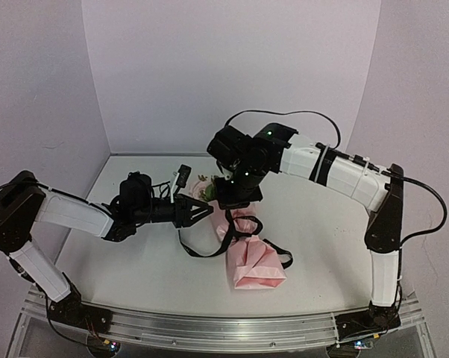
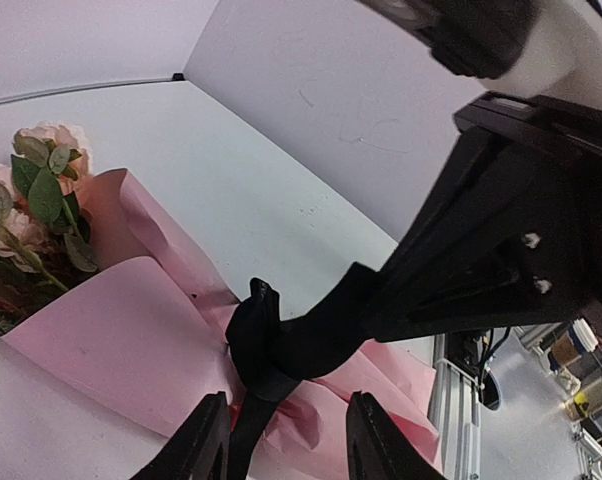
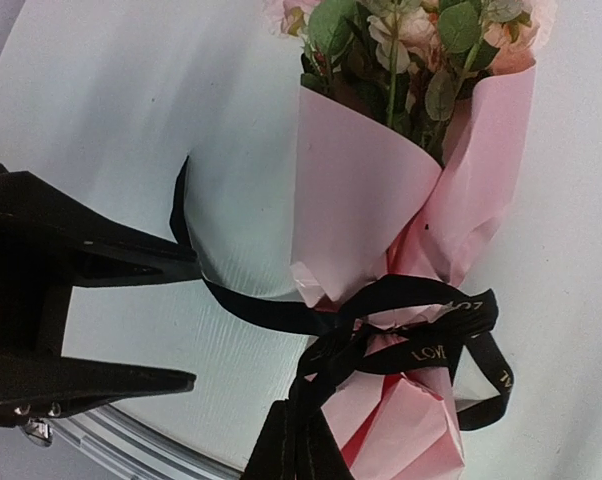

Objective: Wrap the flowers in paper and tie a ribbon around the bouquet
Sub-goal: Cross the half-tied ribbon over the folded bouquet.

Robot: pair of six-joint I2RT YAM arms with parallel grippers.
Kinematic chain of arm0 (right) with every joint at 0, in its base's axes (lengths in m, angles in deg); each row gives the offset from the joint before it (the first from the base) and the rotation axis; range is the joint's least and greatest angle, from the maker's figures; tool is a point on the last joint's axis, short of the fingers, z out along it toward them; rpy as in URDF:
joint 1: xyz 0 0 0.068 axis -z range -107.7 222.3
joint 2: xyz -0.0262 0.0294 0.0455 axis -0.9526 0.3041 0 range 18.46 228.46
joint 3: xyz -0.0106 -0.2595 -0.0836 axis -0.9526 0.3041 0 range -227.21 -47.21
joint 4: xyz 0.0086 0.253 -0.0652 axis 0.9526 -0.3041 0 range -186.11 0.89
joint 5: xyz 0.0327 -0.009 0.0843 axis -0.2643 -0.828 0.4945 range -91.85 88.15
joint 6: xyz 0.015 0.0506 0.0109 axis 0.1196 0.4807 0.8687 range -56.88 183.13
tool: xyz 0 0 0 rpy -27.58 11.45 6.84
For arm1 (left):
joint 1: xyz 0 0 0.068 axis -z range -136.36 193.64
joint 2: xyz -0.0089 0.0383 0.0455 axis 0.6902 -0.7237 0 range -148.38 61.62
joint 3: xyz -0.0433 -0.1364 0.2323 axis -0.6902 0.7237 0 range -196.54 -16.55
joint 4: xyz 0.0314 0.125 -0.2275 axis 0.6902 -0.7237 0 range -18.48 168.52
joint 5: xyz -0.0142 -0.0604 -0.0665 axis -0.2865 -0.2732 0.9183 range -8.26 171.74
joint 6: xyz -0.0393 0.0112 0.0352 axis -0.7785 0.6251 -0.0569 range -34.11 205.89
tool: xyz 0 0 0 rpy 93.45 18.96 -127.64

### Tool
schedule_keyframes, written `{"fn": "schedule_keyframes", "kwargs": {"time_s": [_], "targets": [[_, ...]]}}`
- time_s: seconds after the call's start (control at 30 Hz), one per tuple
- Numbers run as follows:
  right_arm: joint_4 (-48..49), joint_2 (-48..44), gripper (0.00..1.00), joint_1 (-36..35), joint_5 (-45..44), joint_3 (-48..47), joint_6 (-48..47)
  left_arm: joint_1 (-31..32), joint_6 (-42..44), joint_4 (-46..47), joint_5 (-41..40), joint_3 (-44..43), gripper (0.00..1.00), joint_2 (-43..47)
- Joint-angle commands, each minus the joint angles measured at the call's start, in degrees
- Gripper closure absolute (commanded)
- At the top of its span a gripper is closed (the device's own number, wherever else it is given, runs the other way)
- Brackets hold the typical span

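The bouquet (image 1: 243, 250) lies on the table with its flowers (image 1: 202, 185) toward the back left, in a cone of pink paper (image 3: 356, 190). The black ribbon (image 3: 431, 322) is knotted around the cone's narrow neck, and its loops trail on the table (image 1: 201, 252). My right gripper (image 3: 299, 445) hangs over the neck, shut on a strand of ribbon just below the knot (image 2: 256, 345). My left gripper (image 2: 286, 445) is left of the neck with its jaws apart. A ribbon strand runs beside its left finger (image 2: 203, 445), which does not pinch it.
White walls close the table at the back and both sides. An aluminium rail (image 1: 209, 328) runs along the near edge by the arm bases. Black cables (image 1: 433, 201) loop off the right arm.
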Motion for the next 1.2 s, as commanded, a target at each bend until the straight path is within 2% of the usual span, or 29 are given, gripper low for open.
{"fn": "schedule_keyframes", "kwargs": {"time_s": [0.0, 0.17, 0.3, 0.53, 0.63, 0.7, 0.83, 1.03, 1.17], "targets": [[1.76, 1.26, 1.00, 0.16, 3.54, -0.42, -3.02, -0.16, 4.31, 3.70, 4.42, 1.36, 0.55, 0.80], [8.52, -2.19, 1.00, 1.59, 7.58, 8.35, -3.60, -0.19, 8.98, -2.53, 2.55, 0.36, 0.54, 1.03], [12.90, -4.33, 0.95, 3.66, 11.39, 13.78, -3.68, -0.24, 4.82, 1.42, 2.24, 2.58, 0.53, 1.37], [14.12, -0.02, 0.97, 4.70, 17.52, 10.50, -3.73, -0.25, -5.80, 12.01, -3.64, 7.41, 0.55, 0.60], [14.64, 1.00, 0.98, 4.25, 19.68, 10.24, -3.90, -0.24, -8.28, 13.87, -4.50, 9.13, 0.55, 1.07], [15.35, 0.87, 0.95, 3.98, 20.95, 10.96, -4.38, -0.25, -8.82, 13.99, -3.82, 9.88, 0.55, 1.63], [15.96, -0.23, 0.78, 3.39, 22.08, 11.58, -6.18, -1.15, -10.04, 13.77, -5.33, 13.03, 0.54, 4.62], [15.96, -8.06, 0.32, 3.48, 17.97, 17.46, -9.38, -2.79, -11.25, 9.77, -5.99, 12.89, 0.53, 8.10], [16.18, -14.99, 0.16, 4.22, 12.89, 25.65, -9.79, -2.92, -9.59, 3.05, -6.62, 8.81, 0.53, 9.72]]}}
